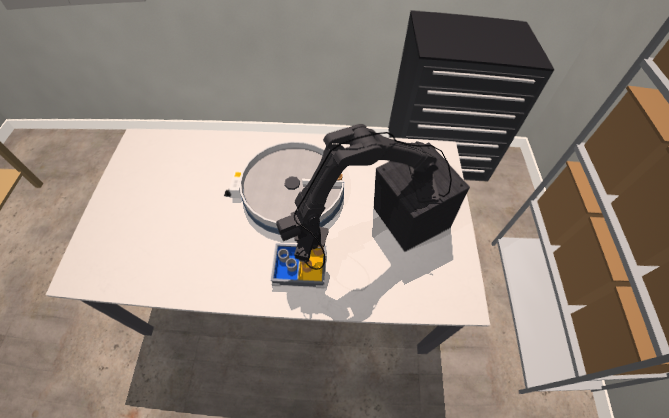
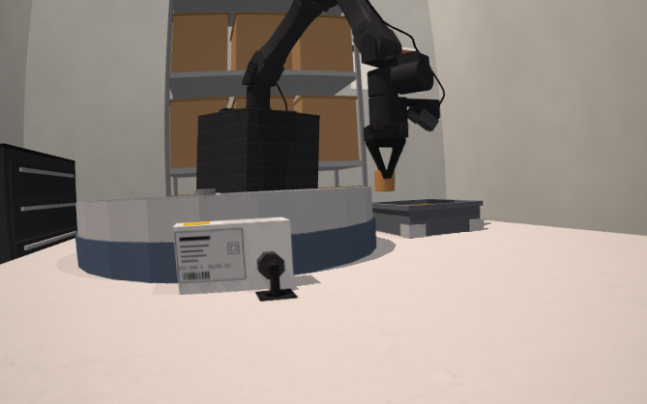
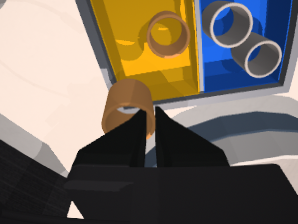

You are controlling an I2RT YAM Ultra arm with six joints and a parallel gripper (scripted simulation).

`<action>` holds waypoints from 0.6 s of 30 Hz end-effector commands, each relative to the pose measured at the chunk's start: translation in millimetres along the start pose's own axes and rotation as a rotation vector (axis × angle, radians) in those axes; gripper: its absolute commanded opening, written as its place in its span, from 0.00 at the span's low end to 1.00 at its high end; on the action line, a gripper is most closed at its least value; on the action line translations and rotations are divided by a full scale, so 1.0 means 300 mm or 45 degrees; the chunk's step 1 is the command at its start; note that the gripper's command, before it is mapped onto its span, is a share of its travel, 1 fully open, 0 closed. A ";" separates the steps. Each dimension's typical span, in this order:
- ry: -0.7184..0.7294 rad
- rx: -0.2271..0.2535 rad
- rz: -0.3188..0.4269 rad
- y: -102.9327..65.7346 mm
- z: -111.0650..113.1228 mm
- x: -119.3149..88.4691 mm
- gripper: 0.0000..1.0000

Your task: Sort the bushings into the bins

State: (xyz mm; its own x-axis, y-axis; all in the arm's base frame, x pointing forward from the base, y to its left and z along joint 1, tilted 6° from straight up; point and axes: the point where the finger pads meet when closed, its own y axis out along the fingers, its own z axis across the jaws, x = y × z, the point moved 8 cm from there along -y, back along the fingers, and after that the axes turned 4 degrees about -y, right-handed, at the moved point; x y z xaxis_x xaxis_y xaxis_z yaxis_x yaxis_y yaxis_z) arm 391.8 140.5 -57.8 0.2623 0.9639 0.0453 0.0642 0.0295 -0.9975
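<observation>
Bronze bushing (image 2: 385, 184) (image 3: 129, 93), left of centre in the wrist frame, hung with its wall pinched by the end effector (image 1: 302, 255) (image 2: 388, 175) (image 3: 150, 113). Beyond, the yellow bin (image 1: 311, 275) (image 2: 424, 204) (image 3: 172, 86), upper centre, held another; the blue bin (image 1: 279, 272) (image 3: 215, 82), upper right, two steel bushings (image 1: 291, 267) (image 3: 242, 25).

White bench here, and I've got the round turntable standing on it.
Beside the turntable I see a white labelled box (image 1: 235, 183) (image 2: 210, 258) and a small black stand (image 1: 227, 193) (image 2: 275, 280); the two-colour bin tray (image 1: 298, 282) (image 2: 428, 217) (image 3: 95, 45) sits near its rim, and the black pedestal (image 1: 404, 220) (image 2: 222, 153) rests on my bench (image 1: 181, 218) (image 2: 416, 326) (image 3: 45, 75) too.
</observation>
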 end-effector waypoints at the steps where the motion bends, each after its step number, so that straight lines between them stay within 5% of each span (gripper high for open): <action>1: 0.000 -0.059 -0.040 0.028 -0.037 0.037 0.00; 11: 0.000 -0.095 -0.066 0.002 -0.058 0.051 0.00; 18: 0.000 -0.038 -0.026 0.041 -0.023 0.026 0.00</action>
State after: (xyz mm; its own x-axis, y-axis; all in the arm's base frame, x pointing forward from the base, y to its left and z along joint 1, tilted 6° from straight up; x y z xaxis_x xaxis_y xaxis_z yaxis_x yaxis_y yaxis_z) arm 399.1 143.1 -72.1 0.2611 0.9634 0.0616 0.0913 0.0389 -0.9951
